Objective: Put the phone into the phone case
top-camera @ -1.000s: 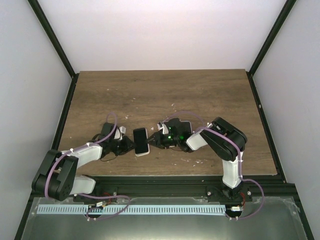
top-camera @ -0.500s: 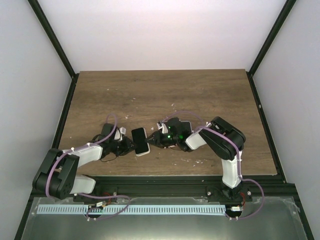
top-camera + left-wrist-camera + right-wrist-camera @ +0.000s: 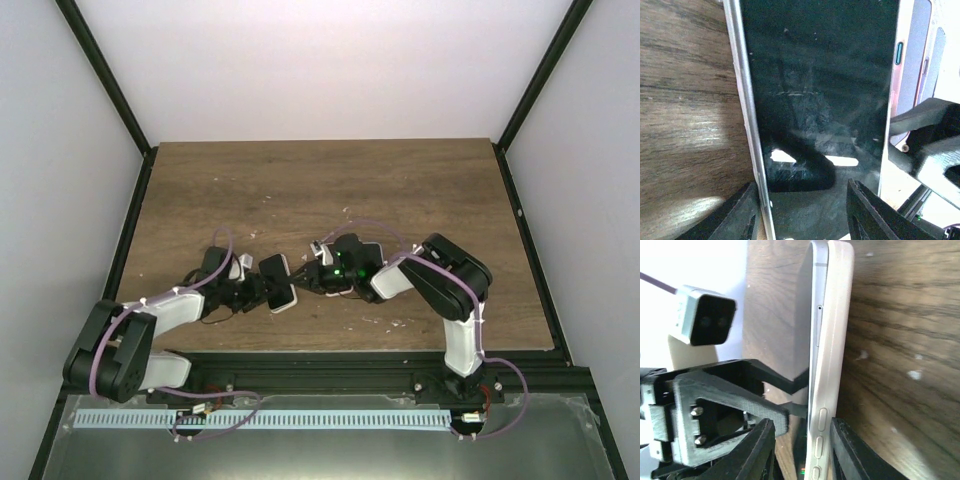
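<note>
Evidently stiff, slippery and breakable, the phone wants holding by its edges; right claw stands open around it and the case, left claw stands parted.

The dark-screened phone lies on the wooden table, a pale case along its right edge.

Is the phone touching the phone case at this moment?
Touching. The right wrist view shows the phone edge-on, its silver side lying flush against the white phone case, with no gap along their length.
</note>
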Controlling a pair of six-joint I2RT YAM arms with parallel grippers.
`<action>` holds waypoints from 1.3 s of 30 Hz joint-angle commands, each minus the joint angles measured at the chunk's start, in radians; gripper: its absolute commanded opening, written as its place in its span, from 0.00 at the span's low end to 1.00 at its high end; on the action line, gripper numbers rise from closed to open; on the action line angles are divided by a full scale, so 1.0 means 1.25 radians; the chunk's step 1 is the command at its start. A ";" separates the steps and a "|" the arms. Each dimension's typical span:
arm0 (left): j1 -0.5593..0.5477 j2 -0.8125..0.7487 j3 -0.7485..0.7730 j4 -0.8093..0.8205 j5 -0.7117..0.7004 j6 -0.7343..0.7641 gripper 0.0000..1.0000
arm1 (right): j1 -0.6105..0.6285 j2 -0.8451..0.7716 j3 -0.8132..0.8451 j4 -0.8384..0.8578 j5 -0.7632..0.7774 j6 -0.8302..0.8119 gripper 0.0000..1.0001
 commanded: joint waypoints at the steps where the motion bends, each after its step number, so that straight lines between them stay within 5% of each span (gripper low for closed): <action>1: -0.017 -0.014 -0.013 -0.012 0.043 -0.009 0.50 | 0.049 -0.031 0.038 0.070 -0.087 -0.009 0.32; 21: -0.013 0.015 -0.028 0.022 0.063 0.013 0.30 | 0.055 0.033 0.139 -0.147 -0.158 -0.134 0.26; 27: -0.013 -0.003 -0.019 -0.012 0.045 0.023 0.30 | 0.053 -0.004 0.120 -0.207 -0.116 -0.184 0.17; 33: -0.013 -0.093 0.004 -0.077 0.040 0.022 0.45 | 0.046 -0.093 0.081 -0.176 -0.095 -0.180 0.03; 39: -0.012 -0.293 0.046 -0.140 0.056 -0.020 0.66 | 0.015 -0.212 0.021 -0.093 -0.098 -0.110 0.02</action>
